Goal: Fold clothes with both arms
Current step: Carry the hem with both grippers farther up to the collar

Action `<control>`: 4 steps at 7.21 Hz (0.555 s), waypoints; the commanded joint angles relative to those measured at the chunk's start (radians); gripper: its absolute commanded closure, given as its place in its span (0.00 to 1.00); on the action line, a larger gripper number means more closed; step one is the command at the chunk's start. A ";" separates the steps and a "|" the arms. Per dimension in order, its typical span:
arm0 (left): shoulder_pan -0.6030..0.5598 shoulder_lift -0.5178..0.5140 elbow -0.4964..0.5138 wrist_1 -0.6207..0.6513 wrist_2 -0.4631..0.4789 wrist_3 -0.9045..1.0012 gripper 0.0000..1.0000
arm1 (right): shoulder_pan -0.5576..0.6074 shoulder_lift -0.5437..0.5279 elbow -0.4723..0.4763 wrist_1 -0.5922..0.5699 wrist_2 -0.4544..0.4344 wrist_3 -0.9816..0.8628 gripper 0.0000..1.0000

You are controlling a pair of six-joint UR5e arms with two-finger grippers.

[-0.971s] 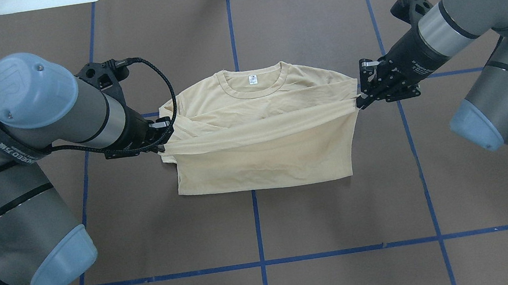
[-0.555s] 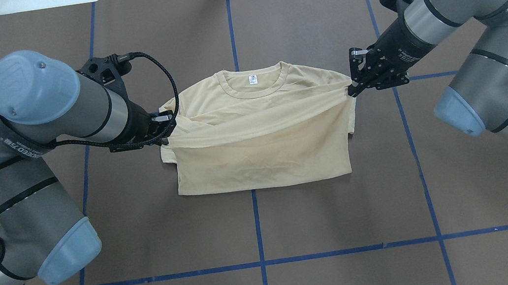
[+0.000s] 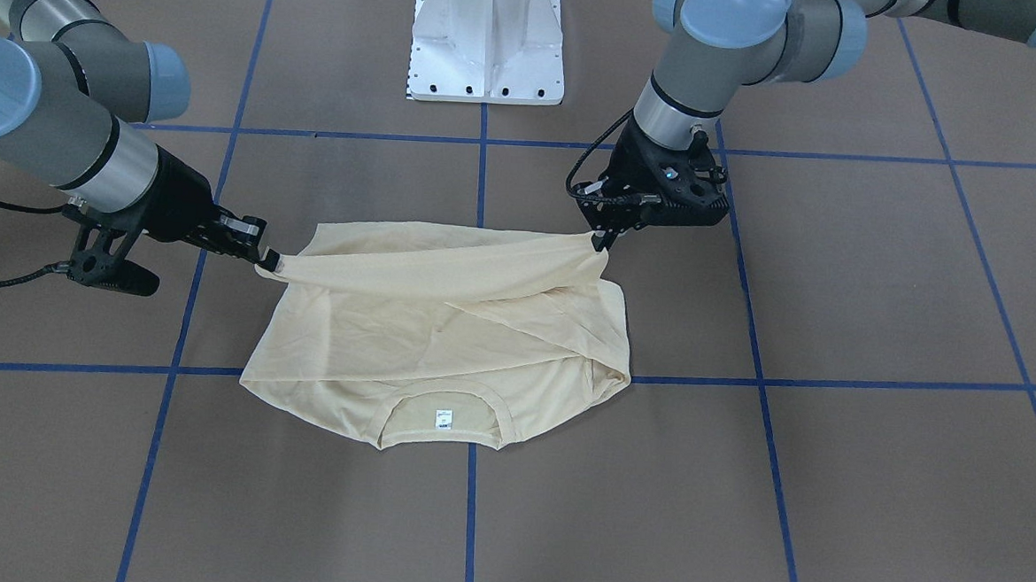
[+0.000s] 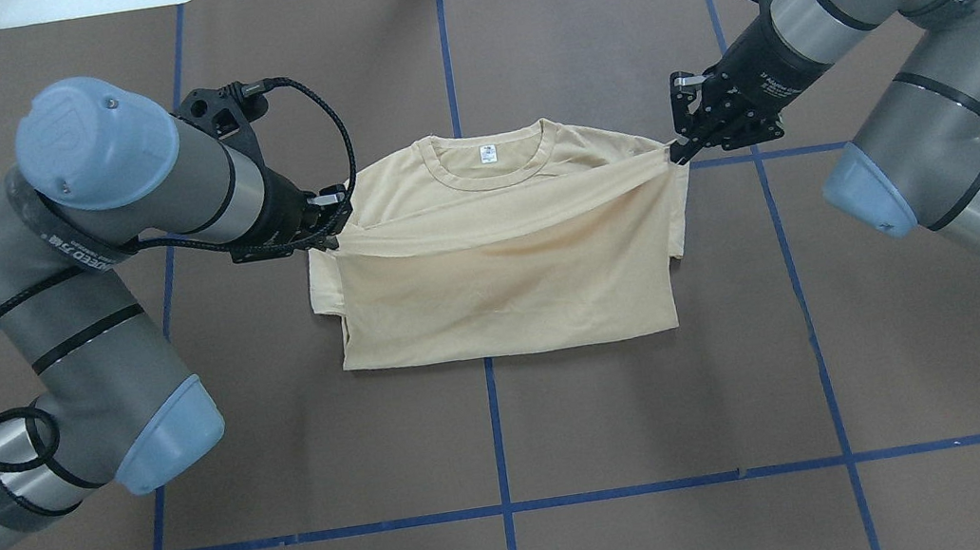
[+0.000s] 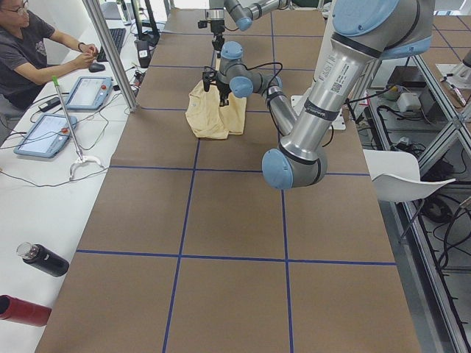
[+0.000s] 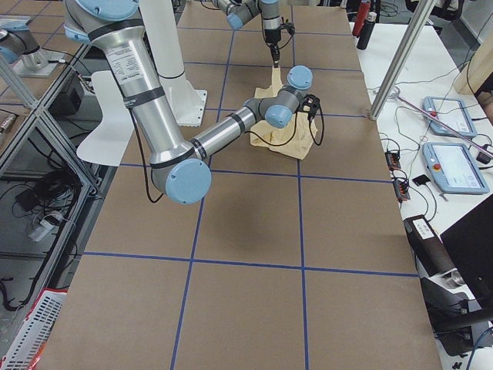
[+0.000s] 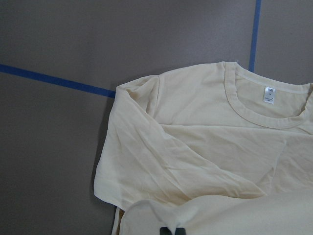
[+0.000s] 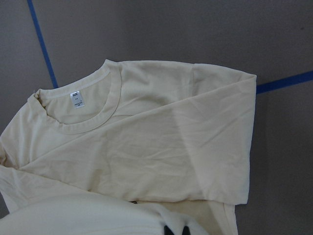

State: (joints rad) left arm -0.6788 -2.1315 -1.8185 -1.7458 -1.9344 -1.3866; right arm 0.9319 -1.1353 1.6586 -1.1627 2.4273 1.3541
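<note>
The pale cream-yellow shirt lies on the brown table, collar and white neck tag toward the far side, plain side up; no print shows. My left gripper is shut on the left corner of the shirt's lifted edge. My right gripper is shut on the right corner. The edge hangs stretched between them above the shirt's chest, just short of the collar. In the front-facing view the left gripper and right gripper hold the same band. Both wrist views show the collar below.
The table is brown paper with blue tape lines. The white pedestal base stands at the robot's side. A person and tablets sit beyond the table's long edge. Bottles lie near that edge.
Both grippers carried the shirt's lifted edge away from the robot toward the collar, from mid-shirt to just below the neckline. The folded layer now covers more of the shirt.
</note>
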 commanded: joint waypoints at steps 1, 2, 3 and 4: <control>-0.028 -0.013 0.097 -0.113 0.000 0.000 1.00 | 0.001 0.023 -0.054 0.000 -0.007 -0.016 1.00; -0.033 -0.013 0.140 -0.162 0.000 0.001 1.00 | -0.001 0.051 -0.080 0.000 -0.011 -0.016 1.00; -0.039 -0.027 0.189 -0.222 0.000 -0.002 1.00 | -0.002 0.074 -0.112 0.000 -0.014 -0.016 1.00; -0.041 -0.056 0.267 -0.285 0.002 -0.003 1.00 | -0.004 0.083 -0.126 0.000 -0.014 -0.018 1.00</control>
State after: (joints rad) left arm -0.7148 -2.1607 -1.6338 -1.9547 -1.9340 -1.3878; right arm 0.9299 -1.0710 1.5583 -1.1628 2.4148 1.3377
